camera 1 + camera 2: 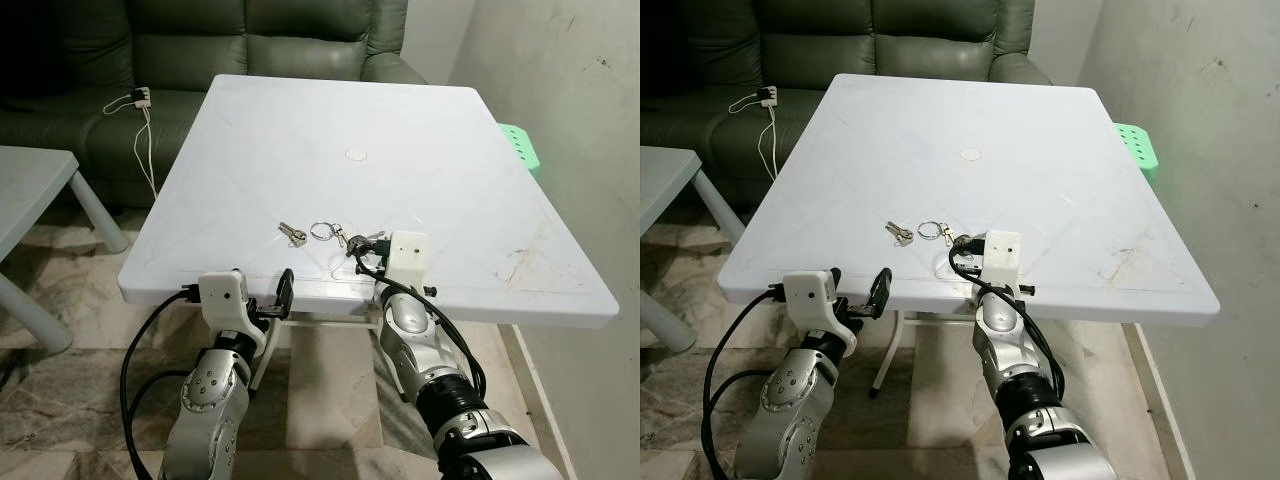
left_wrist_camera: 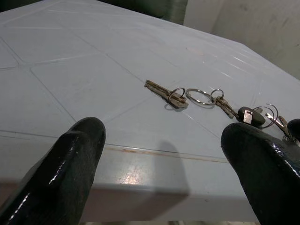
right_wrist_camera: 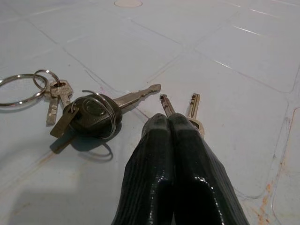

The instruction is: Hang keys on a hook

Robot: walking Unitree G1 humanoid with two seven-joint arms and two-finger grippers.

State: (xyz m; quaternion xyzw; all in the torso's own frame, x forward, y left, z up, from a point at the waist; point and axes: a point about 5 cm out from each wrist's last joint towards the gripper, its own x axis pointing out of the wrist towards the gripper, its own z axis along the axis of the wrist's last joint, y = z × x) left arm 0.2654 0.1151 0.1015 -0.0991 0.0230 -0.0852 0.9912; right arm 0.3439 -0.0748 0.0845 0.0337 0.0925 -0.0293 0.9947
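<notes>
A string of keys lies near the front edge of the white table (image 1: 420, 130). It consists of a pair of brass keys (image 1: 291, 234), a large steel ring (image 1: 322, 229) with small keys, and a black-headed key (image 3: 93, 115). My right gripper (image 3: 168, 123) is shut, its tips resting on the tabletop right of the black-headed key. Two more keys (image 3: 164, 103) poke out from under those tips. My left gripper (image 2: 164, 164) is open. It hangs just above the table's front edge and faces the brass keys (image 2: 164, 92).
A dark green sofa (image 1: 250, 40) stands behind the table, with a white charger and cable (image 1: 140, 100) on its seat. A green stool (image 1: 522, 145) sits between the table and the right wall. Another pale table (image 1: 30, 190) is at the left.
</notes>
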